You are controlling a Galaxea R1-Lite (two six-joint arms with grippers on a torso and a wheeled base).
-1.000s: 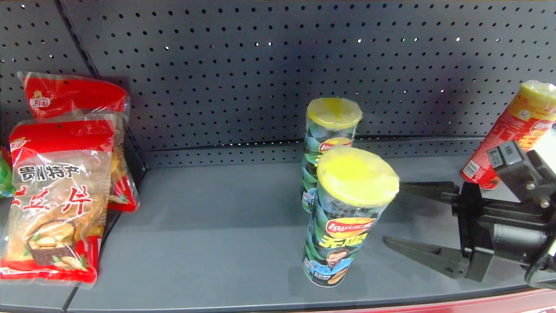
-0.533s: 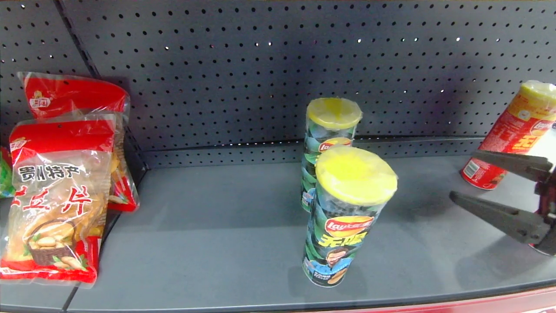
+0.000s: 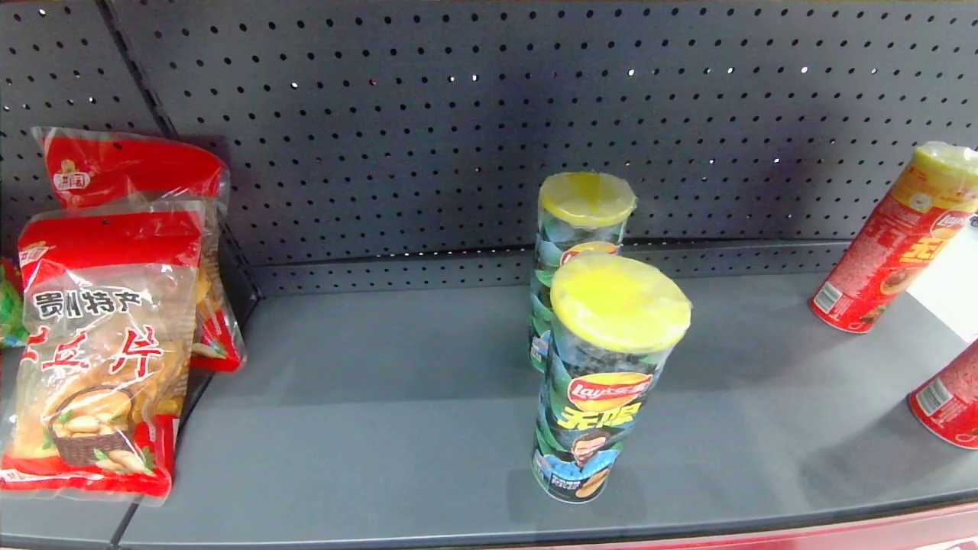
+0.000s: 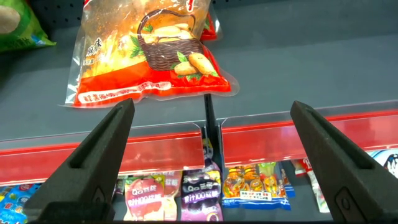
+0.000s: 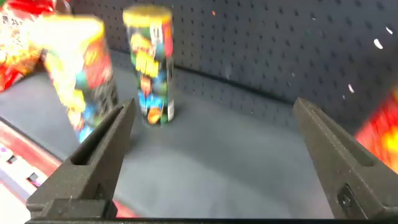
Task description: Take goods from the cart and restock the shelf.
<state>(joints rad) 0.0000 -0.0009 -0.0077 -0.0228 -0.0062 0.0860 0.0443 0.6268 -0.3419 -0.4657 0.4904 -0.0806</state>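
Observation:
Two green chip cans with yellow lids stand upright on the grey shelf (image 3: pixel 397 428), the front can (image 3: pixel 603 382) just before the rear can (image 3: pixel 581 229). The right wrist view has both: the front can (image 5: pixel 81 74) blurred, the rear can (image 5: pixel 149 62) near the back wall. My right gripper (image 5: pixel 214 102) is open and holds nothing, some way off from the cans over bare shelf. My left gripper (image 4: pixel 212 104) is open too, out in front of the shelf's red front rail (image 4: pixel 155 155), facing a red snack bag (image 4: pixel 149 56).
Red snack bags (image 3: pixel 99 344) lean at the shelf's left end. Two red chip cans (image 3: pixel 894 237) (image 3: pixel 947 401) stand at the right. A perforated back panel (image 3: pixel 458 114) closes the rear. Small snack packs (image 4: pixel 205 190) fill the shelf below. Bare shelf lies between bags and cans.
My open right gripper has drawn back to the right, away from the front green can and out of the head view. The can stays standing.

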